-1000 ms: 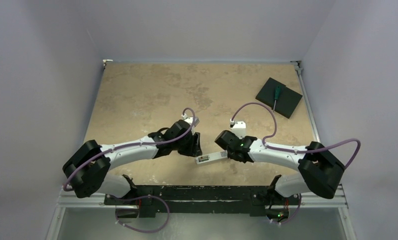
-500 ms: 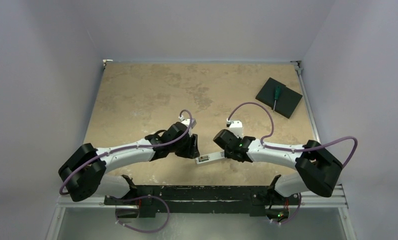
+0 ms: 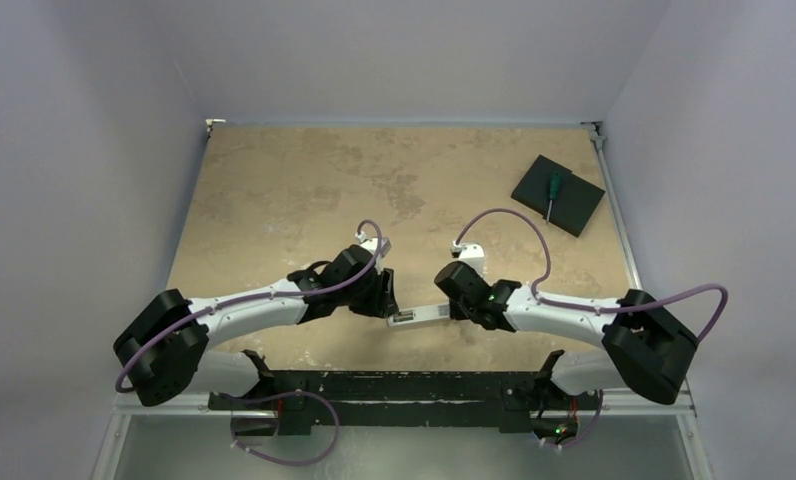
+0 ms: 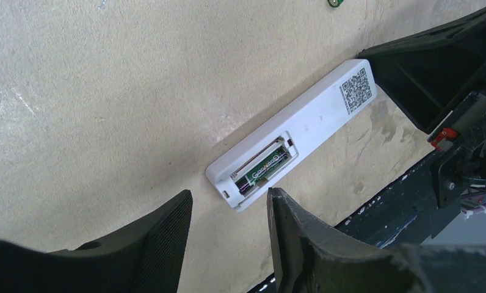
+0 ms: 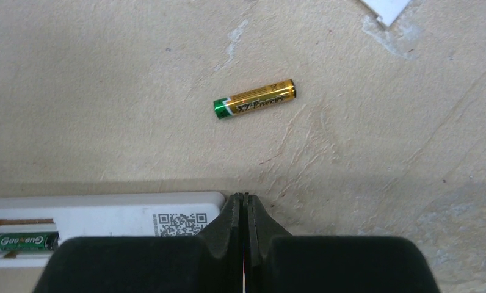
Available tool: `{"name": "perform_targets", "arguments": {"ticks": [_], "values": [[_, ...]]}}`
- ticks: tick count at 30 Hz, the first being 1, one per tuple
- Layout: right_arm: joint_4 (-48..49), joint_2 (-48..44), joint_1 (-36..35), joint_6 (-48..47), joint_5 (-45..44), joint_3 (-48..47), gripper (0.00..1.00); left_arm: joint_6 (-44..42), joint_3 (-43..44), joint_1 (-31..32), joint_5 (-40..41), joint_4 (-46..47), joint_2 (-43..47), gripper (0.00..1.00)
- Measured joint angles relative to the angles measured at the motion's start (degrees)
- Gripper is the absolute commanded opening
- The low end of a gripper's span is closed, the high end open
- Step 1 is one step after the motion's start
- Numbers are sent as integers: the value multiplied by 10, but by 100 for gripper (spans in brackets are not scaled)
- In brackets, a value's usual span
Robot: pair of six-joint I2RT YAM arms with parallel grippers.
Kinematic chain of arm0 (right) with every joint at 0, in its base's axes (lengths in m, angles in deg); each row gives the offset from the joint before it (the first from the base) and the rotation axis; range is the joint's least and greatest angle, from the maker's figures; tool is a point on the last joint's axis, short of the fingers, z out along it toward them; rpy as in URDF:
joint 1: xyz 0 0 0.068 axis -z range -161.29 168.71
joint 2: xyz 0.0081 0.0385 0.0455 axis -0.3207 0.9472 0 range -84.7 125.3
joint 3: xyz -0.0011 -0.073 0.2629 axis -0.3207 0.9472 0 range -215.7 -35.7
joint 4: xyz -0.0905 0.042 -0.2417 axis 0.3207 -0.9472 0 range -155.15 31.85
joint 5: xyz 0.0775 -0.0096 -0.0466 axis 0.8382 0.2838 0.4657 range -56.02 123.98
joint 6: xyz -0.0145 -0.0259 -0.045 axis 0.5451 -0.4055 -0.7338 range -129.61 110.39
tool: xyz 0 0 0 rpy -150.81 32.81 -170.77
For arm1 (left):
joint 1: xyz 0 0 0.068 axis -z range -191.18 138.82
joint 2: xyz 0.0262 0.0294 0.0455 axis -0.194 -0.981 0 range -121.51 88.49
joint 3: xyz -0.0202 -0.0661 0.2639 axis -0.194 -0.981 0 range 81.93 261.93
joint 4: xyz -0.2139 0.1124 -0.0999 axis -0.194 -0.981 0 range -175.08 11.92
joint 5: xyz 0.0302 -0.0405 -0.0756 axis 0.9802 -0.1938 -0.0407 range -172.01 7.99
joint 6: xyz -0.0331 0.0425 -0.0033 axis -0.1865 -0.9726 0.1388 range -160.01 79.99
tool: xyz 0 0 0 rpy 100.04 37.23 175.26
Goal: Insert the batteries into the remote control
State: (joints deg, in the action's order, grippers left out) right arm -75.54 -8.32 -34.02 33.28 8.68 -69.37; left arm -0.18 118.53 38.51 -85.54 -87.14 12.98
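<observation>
Lettering on the dark battery (image 4: 262, 171), seated in the remote control's (image 4: 308, 122) open back, begins "Go". The QR code (image 4: 355, 90) end lies just beside the right gripper (image 5: 246, 204), whose fingertips are pressed together. The left gripper (image 4: 228, 198) hangs spread. Only the right wrist view shows the whole gold battery (image 5: 254, 99), loose near the worktop's (image 3: 294, 180) near edge.

Remote control (image 4: 301, 122): slim white, flat on tabletop (image 4: 106, 91), back side up, QR label near one end, batt recess uncovered at the other. Dark batt (image 4: 264, 169) w/ green label seated lengthwise in recess. Gold batt (image 5: 254, 99), green tip, lies loose on tabletop, apart from remote control
</observation>
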Motion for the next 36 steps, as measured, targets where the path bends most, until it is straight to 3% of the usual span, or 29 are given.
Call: {"name": "perform_targets", "arguments": {"ticks": [12,24,29,36], "values": [[58,-26,-1,-31,115,25,0,1,-7,0,1,0,6,48],[33,-56,-2,-60,140,16,0,2,-7,0,13,-3,25,48],[2,-56,-2,-69,125,-20,22,2,-7,0,17,-7,27,48],[-41,-35,-2,-102,79,-74,39,2,-7,0,24,-15,45,49]]}}
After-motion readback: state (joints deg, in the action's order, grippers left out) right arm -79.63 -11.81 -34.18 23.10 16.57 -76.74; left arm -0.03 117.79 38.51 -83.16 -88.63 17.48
